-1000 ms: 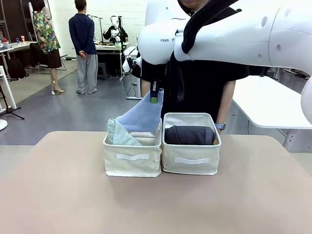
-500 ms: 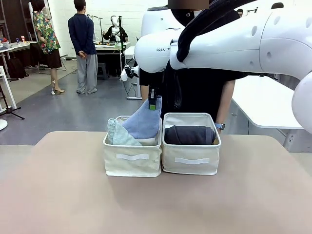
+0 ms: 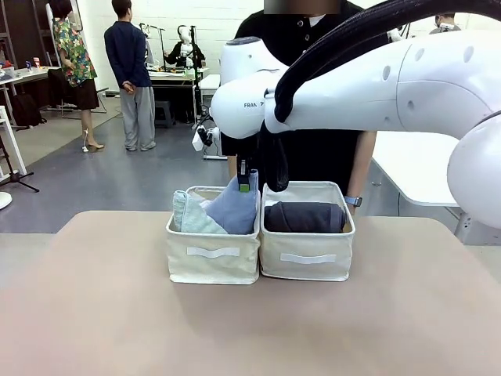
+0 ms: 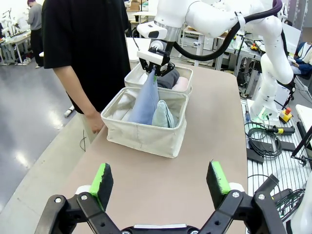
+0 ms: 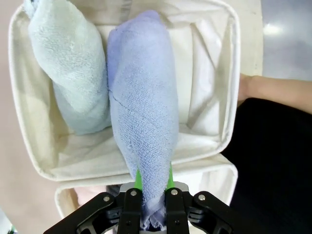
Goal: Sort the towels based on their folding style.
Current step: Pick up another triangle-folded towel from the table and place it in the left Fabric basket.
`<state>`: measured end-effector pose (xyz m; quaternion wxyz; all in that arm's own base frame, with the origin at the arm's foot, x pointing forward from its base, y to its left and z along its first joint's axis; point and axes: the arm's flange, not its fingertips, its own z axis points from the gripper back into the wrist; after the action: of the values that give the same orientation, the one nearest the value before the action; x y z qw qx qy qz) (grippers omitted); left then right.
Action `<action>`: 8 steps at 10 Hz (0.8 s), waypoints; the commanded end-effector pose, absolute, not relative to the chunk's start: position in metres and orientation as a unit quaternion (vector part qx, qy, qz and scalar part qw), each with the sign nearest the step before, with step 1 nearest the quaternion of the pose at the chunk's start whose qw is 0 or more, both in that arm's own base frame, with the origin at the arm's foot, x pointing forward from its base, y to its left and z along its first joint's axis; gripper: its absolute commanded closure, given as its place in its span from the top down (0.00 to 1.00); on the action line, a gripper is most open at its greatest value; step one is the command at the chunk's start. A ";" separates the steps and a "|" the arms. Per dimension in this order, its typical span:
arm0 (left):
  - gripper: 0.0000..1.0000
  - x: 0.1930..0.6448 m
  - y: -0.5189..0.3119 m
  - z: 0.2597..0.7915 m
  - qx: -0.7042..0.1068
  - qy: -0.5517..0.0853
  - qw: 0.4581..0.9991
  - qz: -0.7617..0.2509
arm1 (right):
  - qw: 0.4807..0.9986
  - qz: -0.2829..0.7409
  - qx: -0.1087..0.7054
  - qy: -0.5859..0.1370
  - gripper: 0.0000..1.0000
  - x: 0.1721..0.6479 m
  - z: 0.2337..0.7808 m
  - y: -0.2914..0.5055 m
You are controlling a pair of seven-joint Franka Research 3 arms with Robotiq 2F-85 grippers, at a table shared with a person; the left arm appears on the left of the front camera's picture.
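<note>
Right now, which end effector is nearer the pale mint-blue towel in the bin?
Right. The right end effector is close to the pale mint-blue towel, clamping the periwinkle towel beside it; the left end effector hovers open, well back.

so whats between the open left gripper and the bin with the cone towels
Bare tabletop. In the left wrist view, nothing lies between the open left gripper and the near wall of the bin holding the mint towel and periwinkle towel.

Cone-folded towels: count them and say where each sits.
2, both in the left bin: the mint towel resting inside, the periwinkle towel beside it, held by the right gripper. Others may be hidden.
</note>
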<state>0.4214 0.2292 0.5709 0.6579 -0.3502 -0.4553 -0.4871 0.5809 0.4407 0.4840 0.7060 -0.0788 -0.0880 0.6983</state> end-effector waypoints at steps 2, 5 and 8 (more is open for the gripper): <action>1.00 0.420 0.228 0.571 -0.346 -0.461 0.658 -0.484 | 0.688 0.715 -0.089 -0.083 0.16 0.595 0.473 0.452; 1.00 0.420 0.228 0.571 -0.346 -0.461 0.658 -0.484 | 0.681 0.724 -0.084 -0.064 0.16 0.602 0.448 0.460; 1.00 0.420 0.228 0.571 -0.346 -0.461 0.658 -0.484 | 0.671 0.736 -0.082 -0.046 0.16 0.603 0.431 0.468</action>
<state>0.4214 0.2292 0.5709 0.6579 -0.3502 -0.4553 -0.4871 0.5922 0.4547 0.4330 0.6819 -0.0697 -0.0582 0.7258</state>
